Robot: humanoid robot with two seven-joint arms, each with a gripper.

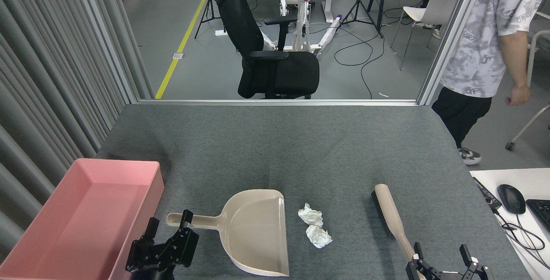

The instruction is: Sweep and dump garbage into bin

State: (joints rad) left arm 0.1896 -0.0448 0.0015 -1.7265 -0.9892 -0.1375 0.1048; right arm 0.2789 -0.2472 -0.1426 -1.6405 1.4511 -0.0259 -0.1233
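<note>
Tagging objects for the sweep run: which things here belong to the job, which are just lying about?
Job:
- two tissue wads
- beige dustpan
- brush
- pink bin
- left hand, open by the dustpan handle
- right hand, open at the brush handle

Lying about:
- mouse
- keyboard corner
- black office chair
- person passing

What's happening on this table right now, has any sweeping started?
Not yet. The left gripper, jaws open, sits at the dustpan handle without holding it. The right gripper, also open, is at the brush handle's end. Both tissue wads lie on the mat beside the dustpan, and the pink bin holds nothing.
</note>
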